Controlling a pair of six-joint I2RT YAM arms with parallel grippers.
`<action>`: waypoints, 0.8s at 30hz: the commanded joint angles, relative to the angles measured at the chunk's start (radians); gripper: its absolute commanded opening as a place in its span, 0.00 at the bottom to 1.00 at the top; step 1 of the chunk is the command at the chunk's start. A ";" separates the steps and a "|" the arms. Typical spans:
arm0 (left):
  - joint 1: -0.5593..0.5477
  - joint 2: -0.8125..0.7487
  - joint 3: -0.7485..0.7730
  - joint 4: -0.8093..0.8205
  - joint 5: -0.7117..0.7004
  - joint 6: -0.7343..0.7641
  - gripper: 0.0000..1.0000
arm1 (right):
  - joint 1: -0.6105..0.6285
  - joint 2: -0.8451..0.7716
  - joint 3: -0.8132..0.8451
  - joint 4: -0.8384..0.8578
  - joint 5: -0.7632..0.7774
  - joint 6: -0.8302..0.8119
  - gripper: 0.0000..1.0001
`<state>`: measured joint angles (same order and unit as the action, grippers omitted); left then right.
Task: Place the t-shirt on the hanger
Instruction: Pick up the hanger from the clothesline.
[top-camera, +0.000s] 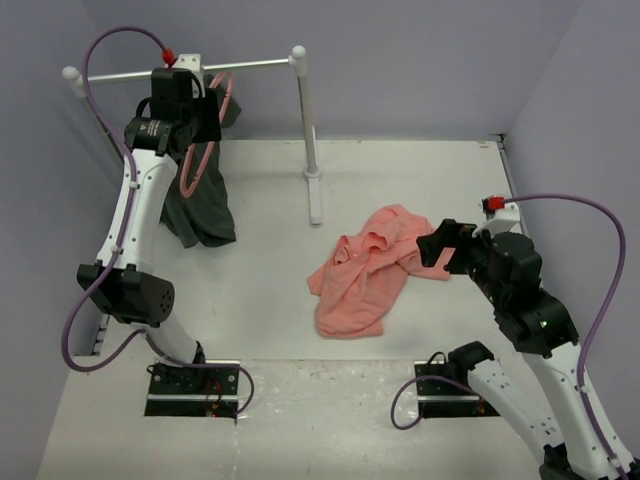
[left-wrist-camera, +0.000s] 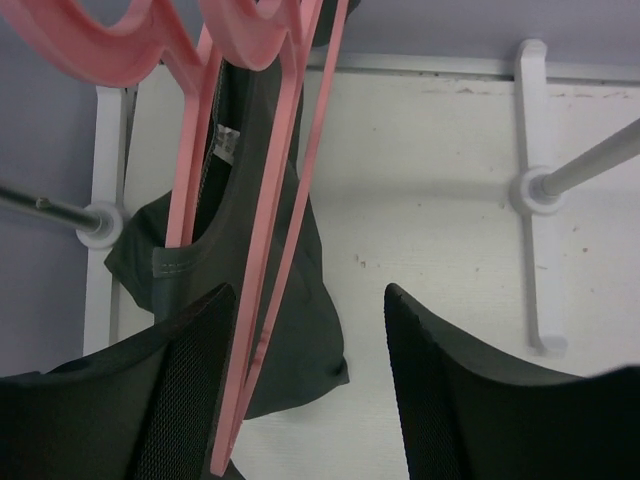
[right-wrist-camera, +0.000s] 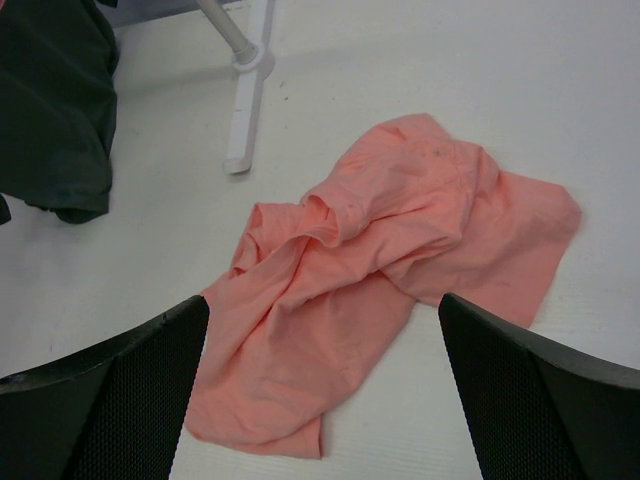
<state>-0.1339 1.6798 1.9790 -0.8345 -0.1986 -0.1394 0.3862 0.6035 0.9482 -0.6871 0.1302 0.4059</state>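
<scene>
While my left gripper (left-wrist-camera: 308, 290) stands partly open at the rack (top-camera: 250, 66), the hanger (left-wrist-camera: 283, 230) between its fingers but not clamped, my right gripper (right-wrist-camera: 320, 310) hangs wide open, empty, above the t-shirt (right-wrist-camera: 380, 240) crumpled on the table (right-wrist-camera: 520, 90).

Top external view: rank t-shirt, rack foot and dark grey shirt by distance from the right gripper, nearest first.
1. t-shirt: crumpled on the table, right beside the right gripper, on its left.
2. rack foot: mid-table, behind the t-shirt.
3. dark grey shirt: far left, hanging off the rack.
</scene>
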 joint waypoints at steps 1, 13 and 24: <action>0.047 0.039 0.041 -0.040 0.037 0.035 0.63 | 0.005 0.027 0.021 0.025 -0.080 -0.020 0.99; 0.071 0.018 -0.109 0.008 0.130 0.026 0.43 | 0.005 0.018 0.008 0.039 -0.124 -0.025 0.99; 0.073 -0.053 -0.187 0.018 0.190 0.013 0.00 | 0.005 0.026 -0.017 0.085 -0.124 -0.018 0.99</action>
<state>-0.0677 1.7098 1.7922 -0.8347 -0.0558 -0.1364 0.3862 0.6259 0.9473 -0.6757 0.0226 0.3917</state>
